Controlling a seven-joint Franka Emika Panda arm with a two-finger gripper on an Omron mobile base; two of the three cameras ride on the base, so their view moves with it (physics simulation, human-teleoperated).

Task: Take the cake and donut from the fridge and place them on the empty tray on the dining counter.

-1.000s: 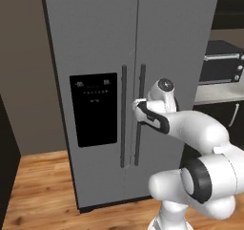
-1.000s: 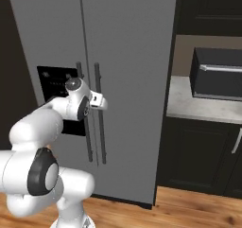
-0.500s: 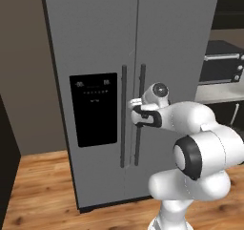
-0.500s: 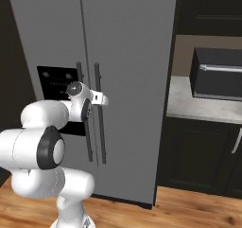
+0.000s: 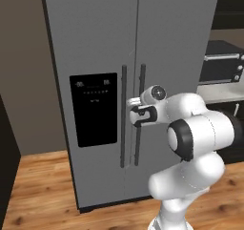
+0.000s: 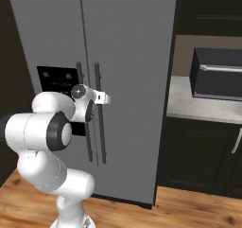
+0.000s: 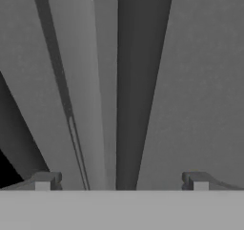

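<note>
Closed fridge [image 5: 95,47] handles stand just ahead of the wide-open gripper [image 7: 121,180].

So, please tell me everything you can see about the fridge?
The fridge is a tall grey side-by-side unit with a matte, metal-like look. Both doors are shut. Two long dark vertical handles run beside the centre seam, and a black dispenser panel sits in the left door. It stands upright on a wooden floor, next to dark cabinets. The open gripper is up at the handles, its fingers either side of one, not closed on it.
</note>
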